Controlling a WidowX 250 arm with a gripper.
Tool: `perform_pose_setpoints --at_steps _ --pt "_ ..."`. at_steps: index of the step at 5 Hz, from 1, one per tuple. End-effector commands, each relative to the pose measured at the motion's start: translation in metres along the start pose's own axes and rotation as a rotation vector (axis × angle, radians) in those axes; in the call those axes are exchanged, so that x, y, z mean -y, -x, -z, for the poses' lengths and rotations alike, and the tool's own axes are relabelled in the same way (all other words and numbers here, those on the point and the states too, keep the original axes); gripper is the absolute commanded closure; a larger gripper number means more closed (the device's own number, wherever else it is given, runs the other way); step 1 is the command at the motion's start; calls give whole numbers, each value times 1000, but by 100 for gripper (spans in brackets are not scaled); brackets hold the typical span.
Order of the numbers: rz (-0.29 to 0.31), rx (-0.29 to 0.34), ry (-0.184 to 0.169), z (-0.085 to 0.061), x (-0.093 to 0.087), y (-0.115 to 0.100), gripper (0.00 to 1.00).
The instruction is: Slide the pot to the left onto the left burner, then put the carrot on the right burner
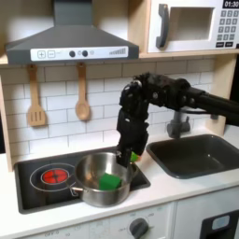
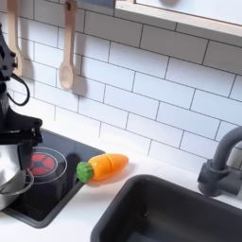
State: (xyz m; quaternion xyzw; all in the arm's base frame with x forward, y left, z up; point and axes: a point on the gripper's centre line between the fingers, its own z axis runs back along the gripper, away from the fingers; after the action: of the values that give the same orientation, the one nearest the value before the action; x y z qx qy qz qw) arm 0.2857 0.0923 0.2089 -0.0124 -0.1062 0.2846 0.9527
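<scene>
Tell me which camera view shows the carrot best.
The second exterior view: the carrot lies in plain sight on the cooktop's edge, beside the sink, orange body and green end clear. In the first exterior view I can mainly make out its green end; the arm blocks most of the rest.

Shiny steel pot beside the red-ringed burner; orange carrot (green-tipped) beside the black cooktop.
</scene>
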Motion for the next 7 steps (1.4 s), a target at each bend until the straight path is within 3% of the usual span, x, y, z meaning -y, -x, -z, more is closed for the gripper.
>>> perform_pose_setpoints --at_steps 1,3,7 --pt "49 -34 13 15 21 -9 0" --pt "43 -25 13 21 28 -26 0" --pt "16 -64 -19 31 10 -34 0"
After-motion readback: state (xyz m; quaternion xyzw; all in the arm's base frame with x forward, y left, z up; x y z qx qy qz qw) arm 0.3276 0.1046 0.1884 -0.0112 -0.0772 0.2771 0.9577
